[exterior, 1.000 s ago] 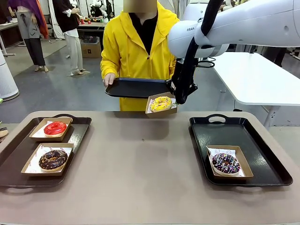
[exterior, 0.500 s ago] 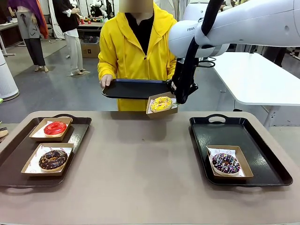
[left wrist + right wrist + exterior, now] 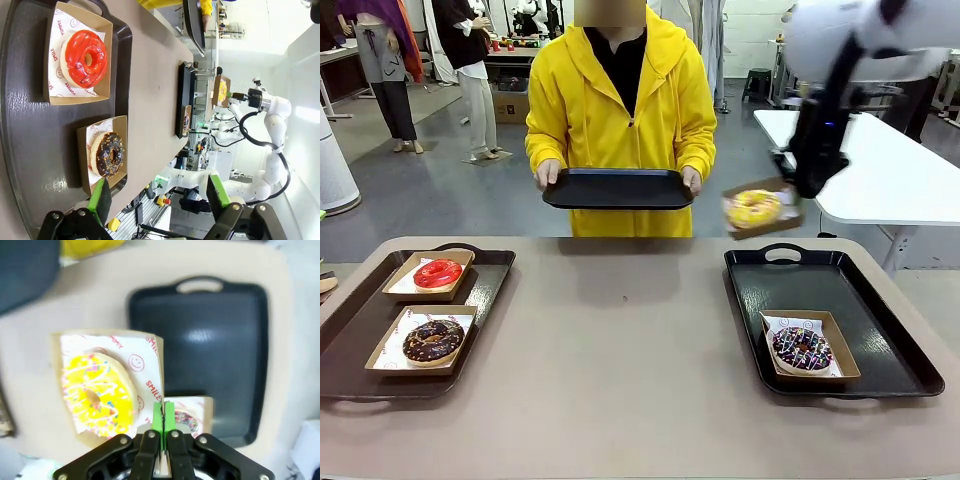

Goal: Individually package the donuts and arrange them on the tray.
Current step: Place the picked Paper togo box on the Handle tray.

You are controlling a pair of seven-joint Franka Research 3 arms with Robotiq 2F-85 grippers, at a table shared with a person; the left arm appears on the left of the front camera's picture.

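Donuts sit in little cardboard boxes across the table. From the front, the right gripper [image 3: 788, 192] pinches the box [image 3: 760, 210] with the yellow donut [image 3: 753, 208] up in the air, above the right tray [image 3: 830, 320]. The sprinkled purple donut [image 3: 801, 349] rests boxed on that tray. The person [image 3: 620, 100] holds a black tray [image 3: 618, 188].

In the left wrist view, the left gripper [image 3: 157, 197] is spread wide above the left tray [image 3: 30, 125], near the chocolate donut [image 3: 106, 153] and red donut [image 3: 84, 58].

In the right wrist view, green pads [image 3: 169, 415] press together on the box's edge.
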